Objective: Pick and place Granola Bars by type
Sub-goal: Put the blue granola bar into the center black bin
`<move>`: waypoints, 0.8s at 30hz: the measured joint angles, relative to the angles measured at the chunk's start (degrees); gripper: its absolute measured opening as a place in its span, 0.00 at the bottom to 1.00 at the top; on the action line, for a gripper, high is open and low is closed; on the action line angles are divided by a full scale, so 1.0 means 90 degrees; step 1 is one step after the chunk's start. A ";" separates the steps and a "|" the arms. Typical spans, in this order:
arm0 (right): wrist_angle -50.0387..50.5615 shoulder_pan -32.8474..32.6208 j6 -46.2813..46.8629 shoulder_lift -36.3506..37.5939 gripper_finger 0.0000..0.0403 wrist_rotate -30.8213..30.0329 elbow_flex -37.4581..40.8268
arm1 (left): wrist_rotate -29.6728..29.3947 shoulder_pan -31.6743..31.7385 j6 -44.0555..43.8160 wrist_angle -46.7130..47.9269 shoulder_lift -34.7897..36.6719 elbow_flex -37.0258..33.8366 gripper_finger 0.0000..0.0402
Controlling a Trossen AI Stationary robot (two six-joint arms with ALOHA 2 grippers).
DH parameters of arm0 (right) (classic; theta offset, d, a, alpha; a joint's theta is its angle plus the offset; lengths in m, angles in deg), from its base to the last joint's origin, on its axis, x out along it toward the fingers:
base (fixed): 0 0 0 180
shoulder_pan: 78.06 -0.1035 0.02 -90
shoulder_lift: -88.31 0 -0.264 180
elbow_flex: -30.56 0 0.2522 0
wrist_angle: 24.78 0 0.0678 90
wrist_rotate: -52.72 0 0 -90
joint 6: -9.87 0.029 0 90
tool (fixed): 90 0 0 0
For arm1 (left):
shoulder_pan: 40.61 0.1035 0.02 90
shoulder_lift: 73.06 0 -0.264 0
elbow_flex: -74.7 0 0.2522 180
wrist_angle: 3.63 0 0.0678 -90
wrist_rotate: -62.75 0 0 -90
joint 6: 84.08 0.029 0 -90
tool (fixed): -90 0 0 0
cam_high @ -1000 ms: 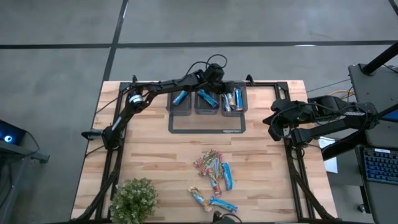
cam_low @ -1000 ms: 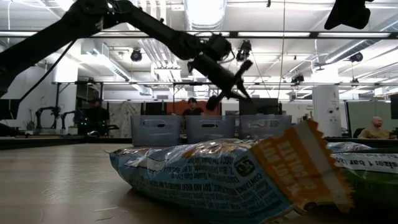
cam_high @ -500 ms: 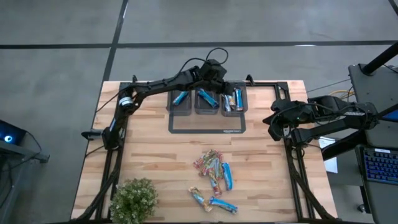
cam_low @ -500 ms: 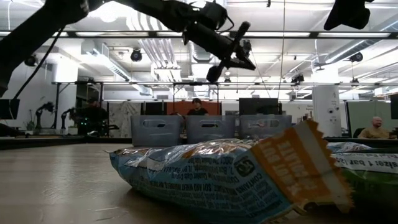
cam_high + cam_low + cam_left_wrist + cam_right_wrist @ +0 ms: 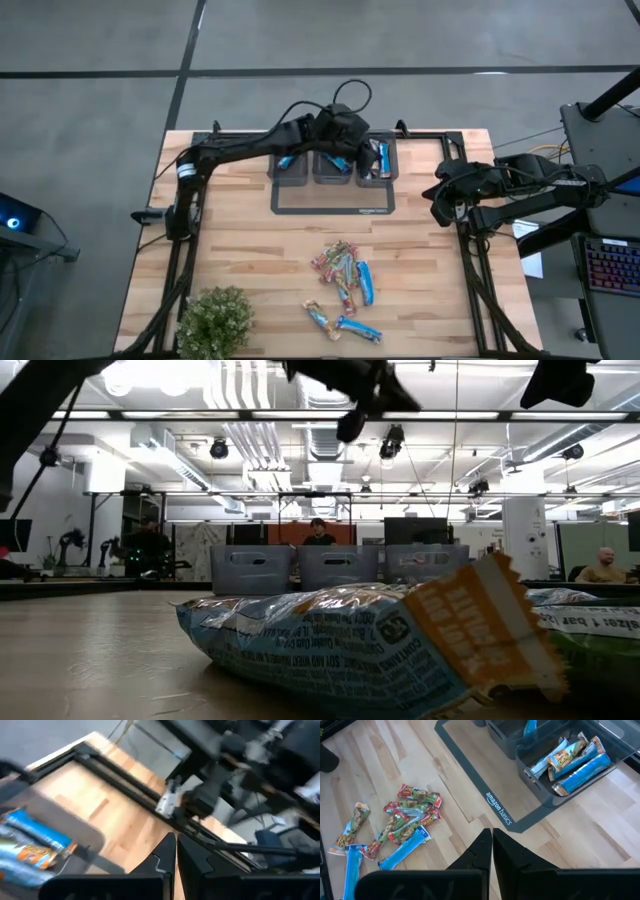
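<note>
Loose Granola Bars lie in a pile on the table's near middle, blue ones and multicoloured ones mixed, with two more bars nearer the front edge. Three grey bins stand in a row at the far middle. The right bin holds blue and multicoloured bars, and the left bin holds a blue bar. My left gripper hangs shut and empty high above the bins. My right gripper waits shut and empty at the right edge.
A dark flat tray outline lies in front of the bins. A leafy green plant stands at the near left corner. One bar lies close in front of the low camera. Black frame rails run along the table's sides.
My left gripper has risen well above the bins and rolled about its own axis, staying shut and empty. The bars and my right arm have kept still.
</note>
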 joint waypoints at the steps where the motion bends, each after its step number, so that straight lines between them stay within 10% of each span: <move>1: -0.0020 0.0000 0.0000 0.0000 0.02 0.0001 0.0002 | -0.0032 -0.0083 0.0070 -0.0044 0.0049 0.0002 0.00; 24: -0.1187 -0.0002 -0.0173 -0.0145 0.02 0.0406 0.0015 | -0.2011 -0.2325 0.1384 0.0768 0.1367 0.0000 0.00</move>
